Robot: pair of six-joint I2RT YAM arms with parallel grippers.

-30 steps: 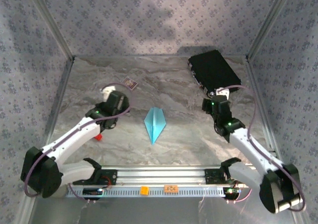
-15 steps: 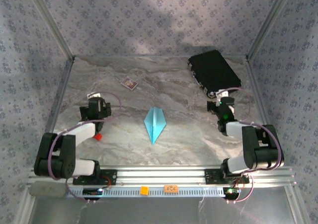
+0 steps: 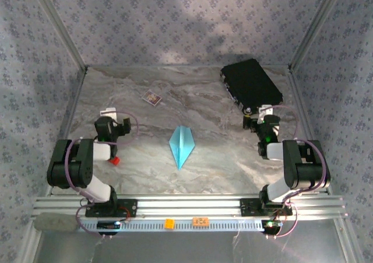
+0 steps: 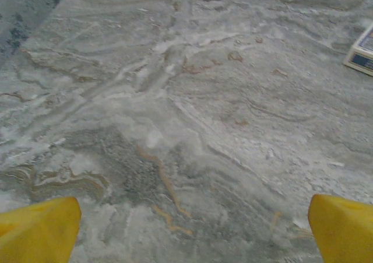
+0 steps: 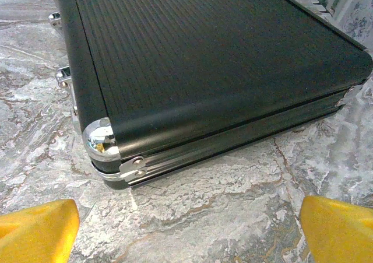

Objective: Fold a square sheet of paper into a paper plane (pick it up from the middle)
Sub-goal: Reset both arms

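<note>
The light-blue paper plane [image 3: 181, 146], a slim dart with a centre crease, lies flat in the middle of the marble table with its point toward the arms. My left gripper [image 3: 109, 118] is pulled back at the left, well away from the plane; its yellow fingertips [image 4: 38, 231] stand wide apart over bare marble, so it is open and empty. At the right, my right gripper [image 3: 259, 115] sits just short of the black case [image 3: 250, 83], open with yellow fingertips [image 5: 36, 230] spread and nothing between them.
A small dark card with pale border [image 3: 152, 97] lies at the back left, its corner [image 4: 362, 52] at the right edge of the left wrist view. A small red object [image 3: 115, 160] rests by the left arm. Patterned walls enclose the table on three sides.
Both arms have folded back toward their bases, away from the plane. The right gripper's fingers have spread wider. The paper plane has not moved.
</note>
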